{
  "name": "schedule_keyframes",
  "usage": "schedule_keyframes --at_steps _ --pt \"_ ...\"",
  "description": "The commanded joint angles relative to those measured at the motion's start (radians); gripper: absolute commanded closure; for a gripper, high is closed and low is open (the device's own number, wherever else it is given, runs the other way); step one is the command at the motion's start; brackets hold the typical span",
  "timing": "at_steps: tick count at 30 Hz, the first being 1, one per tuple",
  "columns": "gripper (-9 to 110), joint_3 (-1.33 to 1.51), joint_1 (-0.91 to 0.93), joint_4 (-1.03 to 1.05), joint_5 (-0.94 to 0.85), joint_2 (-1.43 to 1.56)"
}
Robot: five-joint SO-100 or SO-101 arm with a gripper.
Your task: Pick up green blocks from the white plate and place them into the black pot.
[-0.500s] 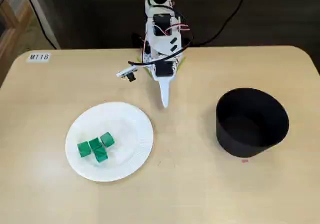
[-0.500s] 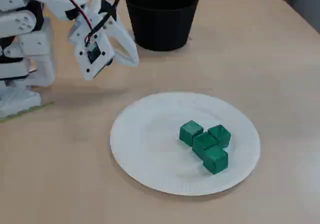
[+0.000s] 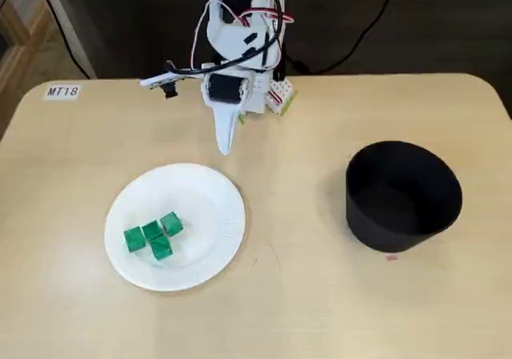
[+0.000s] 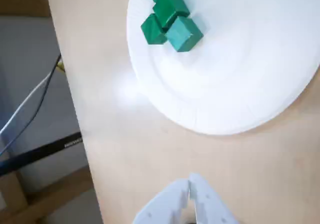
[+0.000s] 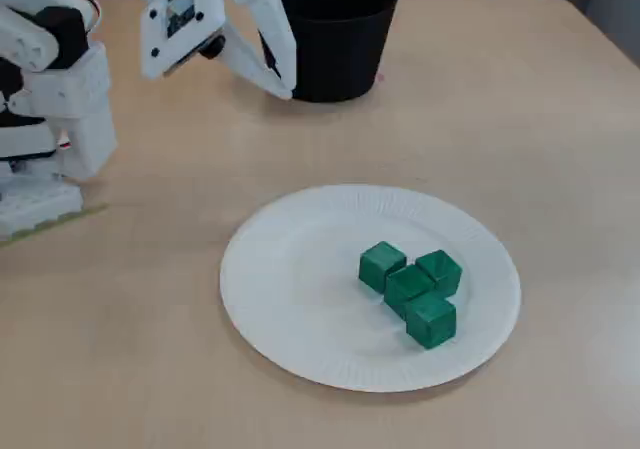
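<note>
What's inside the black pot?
Nothing shows inside the pot: from above, only its dark wall and floor. From the side, its wall hides the bottom. The four green blocks sit on the plate.

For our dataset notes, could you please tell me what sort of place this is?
Probably a lab or classroom set up for robot practice: a pale table bearing an MT18 label, a small white arm, and cables trailing behind.
</note>
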Motion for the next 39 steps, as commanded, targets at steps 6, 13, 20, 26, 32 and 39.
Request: schedule_keyframes --at_steps 6,13,20,26,32,39 --pt "104 -0.077 0.138 -0.038 -0.106 0.075" --pt "104 -0.285 0.172 -0.018 -0.184 -0.279" --pt "104 -0.692 0.27 0.17 -0.302 -0.761" --pt "104 -1.043 0.331 0.334 -0.413 -1.097" --pt "104 -1.413 0.342 0.515 -0.545 -1.408" --pt "104 -1.499 0.33 0.515 -0.661 -1.465"
